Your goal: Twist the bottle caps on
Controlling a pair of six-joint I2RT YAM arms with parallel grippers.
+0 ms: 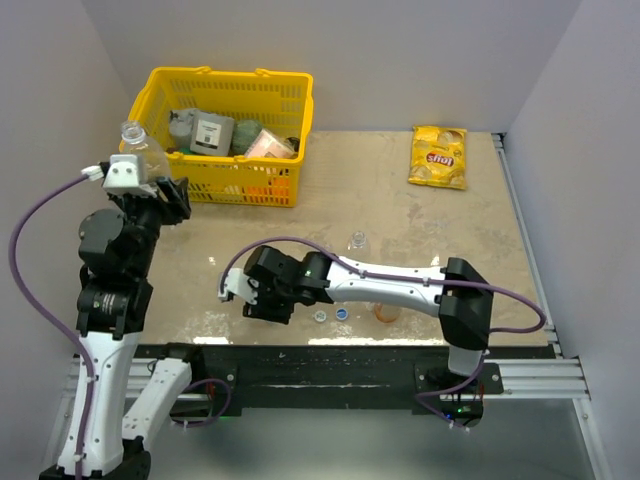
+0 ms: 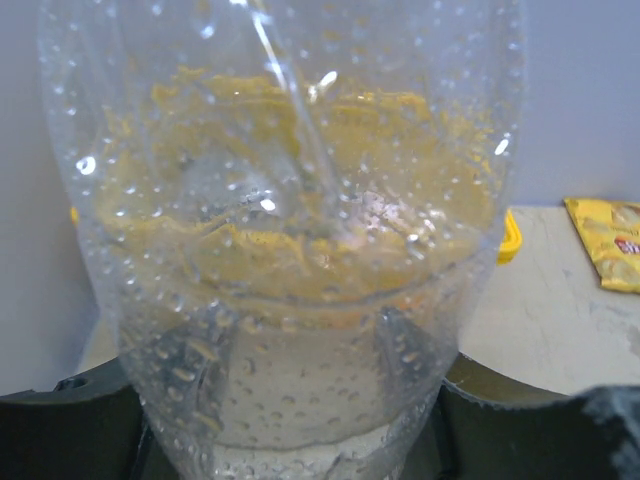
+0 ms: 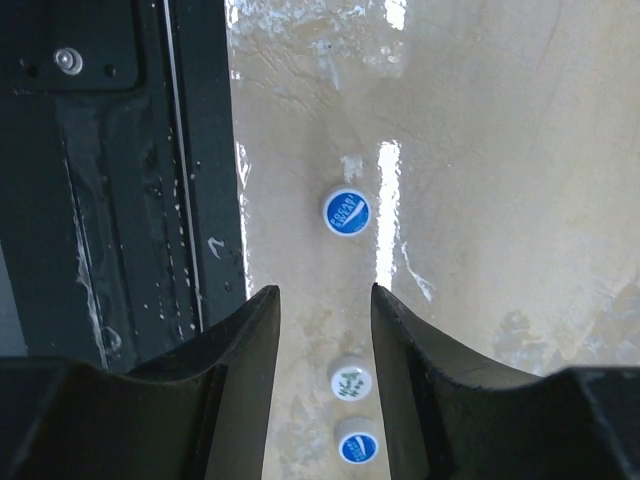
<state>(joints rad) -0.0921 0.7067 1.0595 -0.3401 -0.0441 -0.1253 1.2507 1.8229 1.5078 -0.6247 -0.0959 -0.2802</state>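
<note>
My left gripper (image 1: 155, 180) (image 2: 300, 435) is shut on the base of a clear bottle (image 1: 135, 140) (image 2: 300, 250), held up at the far left in front of the basket; the bottle has droplets inside and no cap. A second clear bottle (image 1: 357, 242) stands mid-table. The orange bottle (image 1: 385, 312) lies partly hidden under my right arm. My right gripper (image 1: 272, 308) (image 3: 325, 290) is open and empty, low over the table near its front edge. A whitish cap (image 3: 350, 380) (image 1: 320, 317) and a blue cap (image 3: 357, 447) (image 1: 342, 313) lie on the table, seen between its fingers. Another blue cap (image 3: 347, 211) lies beyond the fingertips.
A yellow basket (image 1: 160, 100) of boxes and packets stands at the back left. A yellow snack bag (image 1: 438, 157) (image 2: 610, 240) lies at the back right. The black base plate (image 1: 340, 365) (image 3: 100, 200) runs along the near edge, close beside my right gripper. Walls close in both sides.
</note>
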